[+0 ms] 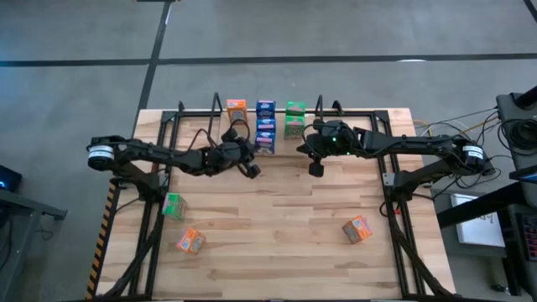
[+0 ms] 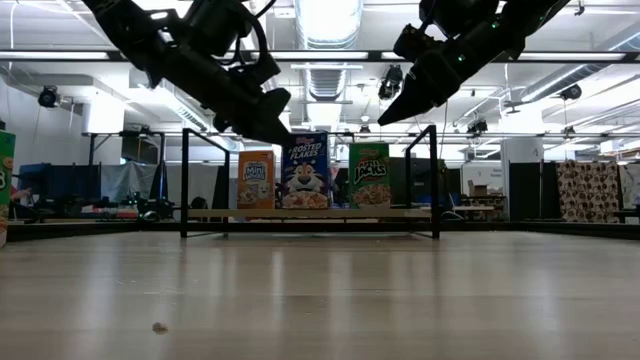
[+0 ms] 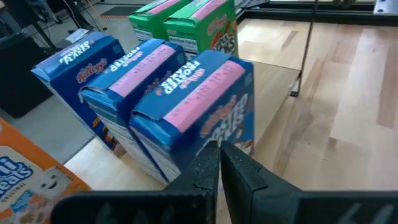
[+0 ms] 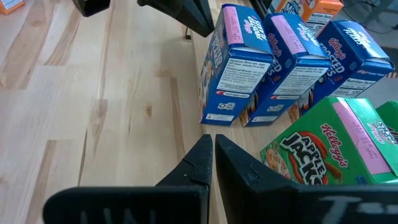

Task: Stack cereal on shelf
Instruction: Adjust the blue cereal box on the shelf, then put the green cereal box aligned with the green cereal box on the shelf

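High view — shelf [image 1: 180,113] at upper centre holds orange, blue and green cereal; left gripper [image 1: 253,170] and right gripper [image 1: 317,169], both clenched empty, sit just below. Low view — labels read "Mini Wheats", "Frosted Flakes" [image 2: 305,170], "Apple Jacks".

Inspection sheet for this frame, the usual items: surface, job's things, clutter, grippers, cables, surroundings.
Surface: wooden table; a small crumb-like speck near the front in the low view.
Job's things: shelf at the far edge holds an orange box, three blue boxes in a row and two green boxes. Loose on the table: green box, orange box, orange box.
Clutter: nothing seen.
Grippers: left gripper shut, empty, beside the nearest blue box; right gripper shut, empty, in front of the green boxes.
Cables: wires off the table's right edge.
Surroundings: concrete floor, equipment stands either side; no person seen.
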Robot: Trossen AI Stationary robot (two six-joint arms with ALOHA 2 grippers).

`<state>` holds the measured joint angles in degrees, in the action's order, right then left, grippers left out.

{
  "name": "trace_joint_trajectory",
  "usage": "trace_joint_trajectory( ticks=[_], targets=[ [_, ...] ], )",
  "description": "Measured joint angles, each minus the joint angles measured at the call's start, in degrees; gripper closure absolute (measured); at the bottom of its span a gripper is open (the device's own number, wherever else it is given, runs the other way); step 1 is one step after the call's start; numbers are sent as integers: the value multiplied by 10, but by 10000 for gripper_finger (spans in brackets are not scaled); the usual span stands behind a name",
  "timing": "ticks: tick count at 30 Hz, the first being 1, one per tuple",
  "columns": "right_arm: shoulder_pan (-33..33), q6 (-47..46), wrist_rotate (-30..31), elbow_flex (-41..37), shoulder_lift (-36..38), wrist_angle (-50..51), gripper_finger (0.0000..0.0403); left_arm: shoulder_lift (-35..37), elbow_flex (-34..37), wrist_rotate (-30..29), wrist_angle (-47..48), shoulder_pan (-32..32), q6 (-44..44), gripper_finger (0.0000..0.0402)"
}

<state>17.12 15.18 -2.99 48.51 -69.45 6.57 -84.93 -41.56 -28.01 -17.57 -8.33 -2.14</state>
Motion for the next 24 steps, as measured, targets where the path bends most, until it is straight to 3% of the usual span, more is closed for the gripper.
trace_joint_trajectory(
  ticks=[24],
  targets=[
    [0, -2, -2, 0, 0, 0, 394, -1, -15, 2, -4, 52, 0, 401]
  ],
)
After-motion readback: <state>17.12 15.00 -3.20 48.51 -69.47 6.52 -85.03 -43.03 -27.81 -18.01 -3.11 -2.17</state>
